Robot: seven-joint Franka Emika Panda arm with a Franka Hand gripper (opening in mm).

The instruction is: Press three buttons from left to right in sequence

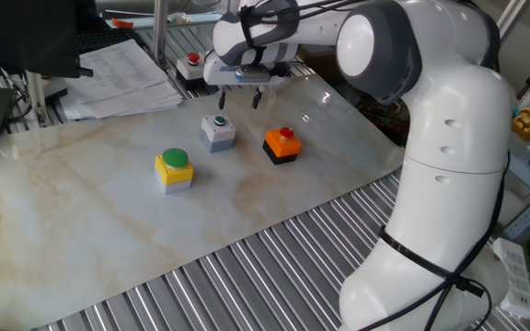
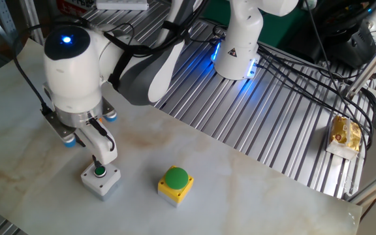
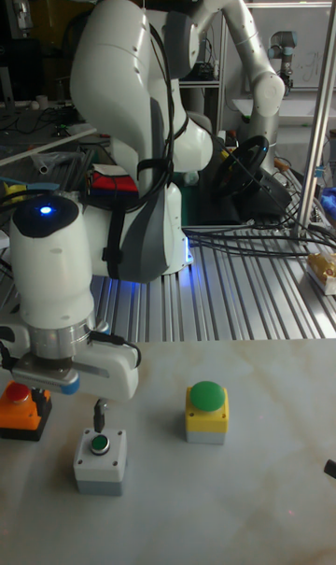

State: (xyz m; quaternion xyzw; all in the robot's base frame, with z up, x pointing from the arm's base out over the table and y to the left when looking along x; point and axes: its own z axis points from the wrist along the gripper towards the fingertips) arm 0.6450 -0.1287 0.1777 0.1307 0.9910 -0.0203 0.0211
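The white robot arm bends over a pale marble-patterned bench, with its wrist hanging above the middle of the row of buttons. At the back of the bench lie a stack of papers and a white box with a black base and a red button, which is no part of the job.

The tool hangs just above the bench with its two fingers pointing down and a clear gap between them, gripping nothing. In the tall fixed view one finger hovers right over the grey button, near its small green cap but not touching it.

The three buttons sit in a loose row: the yellow button with its big green cap, the grey one in the middle, and the orange button with its red cap at the other end.

The main risk I see is a miss. The grey cap is small and the fingertip narrow, so a slightly off-centre descent could land on the box's rim and leave the cap unpressed. With the fingers spread, the cap could also slip between them. A hard, skewed push might slide or tip the light box, and any drift toward the orange button would break the order.
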